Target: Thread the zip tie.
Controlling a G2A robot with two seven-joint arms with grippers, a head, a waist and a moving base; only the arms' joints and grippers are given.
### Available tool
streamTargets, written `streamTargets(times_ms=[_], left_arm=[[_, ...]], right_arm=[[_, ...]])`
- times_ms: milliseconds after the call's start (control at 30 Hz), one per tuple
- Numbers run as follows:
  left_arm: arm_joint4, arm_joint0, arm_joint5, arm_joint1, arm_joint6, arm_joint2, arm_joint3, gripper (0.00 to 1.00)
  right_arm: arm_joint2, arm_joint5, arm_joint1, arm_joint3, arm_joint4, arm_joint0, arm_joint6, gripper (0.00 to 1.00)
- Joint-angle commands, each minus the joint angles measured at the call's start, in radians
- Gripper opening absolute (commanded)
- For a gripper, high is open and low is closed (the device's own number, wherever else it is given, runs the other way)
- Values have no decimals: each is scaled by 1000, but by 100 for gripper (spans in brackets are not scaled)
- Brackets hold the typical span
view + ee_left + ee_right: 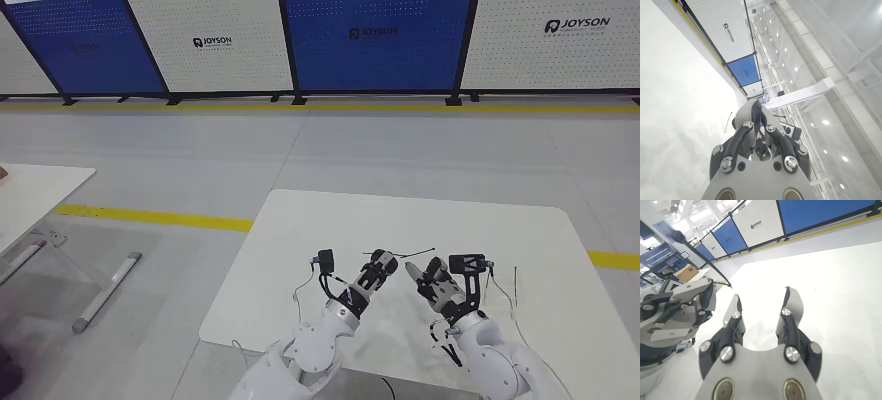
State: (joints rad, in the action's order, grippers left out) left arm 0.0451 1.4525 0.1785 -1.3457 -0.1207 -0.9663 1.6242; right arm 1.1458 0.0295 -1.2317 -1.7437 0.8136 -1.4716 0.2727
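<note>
While the left tool (756, 104) has its pads pressed together on the black zip tie (704, 259), the threading itself looks barely begun. The strap runs out from the grip in an open line with its blocky head raised free at one end. No loop shows anywhere along it, and the tail has not yet been brought to the head. Which part of the strap sits between the pads is hard to make out. Just beside the strap hangs the right tool (762, 292), fingers spread wide and holding nothing. What is left, by the look of it, is to take the loose end, bend the strap round and feed the tail through the head. Both arms reach forward from the near edge of the table (300, 240) and meet above its near middle, the two tools close together but apart. The left one is rolled onto its side and tipped upward. The right one is angled slightly down at the white top and turned toward its partner. A second zip tie (516, 290) lies flat near the table's right edge, well apart from both tools.
</note>
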Motion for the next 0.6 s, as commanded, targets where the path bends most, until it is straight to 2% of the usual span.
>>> streamTargets(times_ms=[0, 200, 400, 567], left_arm=[[-2, -2, -2, -1, 1, 3, -1, 0], [-5, -5, -7, -4, 1, 8, -4, 0], [-9, -5, -14, -6, 4, 10, -5, 0], [-13, -1, -12, -6, 10, 11, -6, 0]], right_arm=[[0, 4, 0, -1, 4, 1, 8, 44], [-6, 18, 0, -8, 16, 2, 22, 45], [-5, 22, -1, -16, 20, 4, 25, 39], [-10, 21, -3, -16, 27, 7, 27, 38]])
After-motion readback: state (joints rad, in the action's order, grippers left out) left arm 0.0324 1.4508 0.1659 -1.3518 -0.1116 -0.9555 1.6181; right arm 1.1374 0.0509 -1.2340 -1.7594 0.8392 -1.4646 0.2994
